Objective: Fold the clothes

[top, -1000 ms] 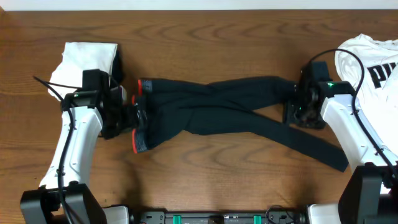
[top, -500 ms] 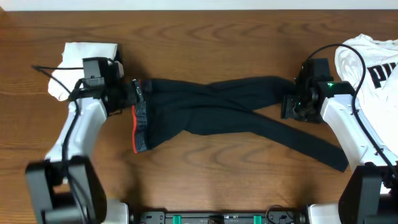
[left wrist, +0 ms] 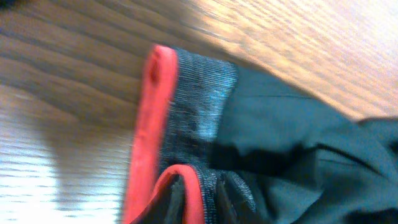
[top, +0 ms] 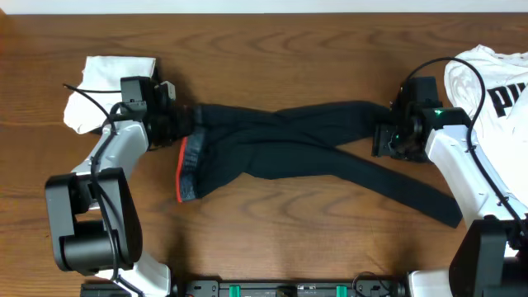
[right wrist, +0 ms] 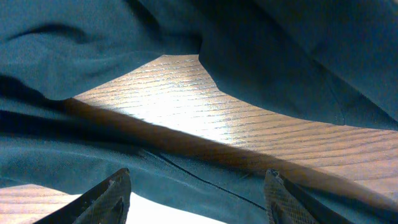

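Since a second ago the left arm has swung up from the lower part of the waistband to its upper corner, while the right arm has shifted only slightly.

A folded white cloth lies at the far left of the desk, just behind the left hand. That hand sits right at the top end of the red-edged waistband. Its wrist view shows the red hem and grey band up close, but I cannot tell whether it is pinching the cloth or only resting against it.

From there the dark trousers stretch across the middle of the desk. Their long axis runs left to right and the two legs cross partway along.

The right hand is at the end of the upper leg. Its fingertips are spread, with trouser cloth lying just ahead of them and nothing gripped. A white T-shirt with black lettering is heaped at the far right.

Each hand is at its own end of the garment, so a lengthwise fold would likely bring one end over towards the other. The lower leg trails away towards the near right and neither hand is on it.
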`<state>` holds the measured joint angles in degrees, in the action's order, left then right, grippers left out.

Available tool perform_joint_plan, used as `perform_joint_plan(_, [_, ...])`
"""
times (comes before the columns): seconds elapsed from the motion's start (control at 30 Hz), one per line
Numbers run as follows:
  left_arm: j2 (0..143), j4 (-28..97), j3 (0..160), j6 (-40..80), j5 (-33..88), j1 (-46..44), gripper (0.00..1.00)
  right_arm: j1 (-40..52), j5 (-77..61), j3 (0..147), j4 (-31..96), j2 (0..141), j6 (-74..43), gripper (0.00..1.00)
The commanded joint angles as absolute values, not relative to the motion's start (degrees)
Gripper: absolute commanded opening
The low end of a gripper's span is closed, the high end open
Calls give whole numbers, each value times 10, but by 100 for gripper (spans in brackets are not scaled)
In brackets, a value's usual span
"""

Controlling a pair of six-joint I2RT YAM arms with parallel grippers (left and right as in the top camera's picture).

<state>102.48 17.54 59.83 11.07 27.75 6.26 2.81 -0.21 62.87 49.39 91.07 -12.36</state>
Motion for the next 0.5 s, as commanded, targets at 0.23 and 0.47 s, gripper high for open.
perform_joint_plan(0.23, [889, 234, 668, 117, 337, 63, 6, 26, -3, 631, 491, 914, -93, 66])
perform_joint_plan(0.47, [786, 320, 668, 117, 336, 60, 6, 26, -5, 631, 491, 914, -93, 67])
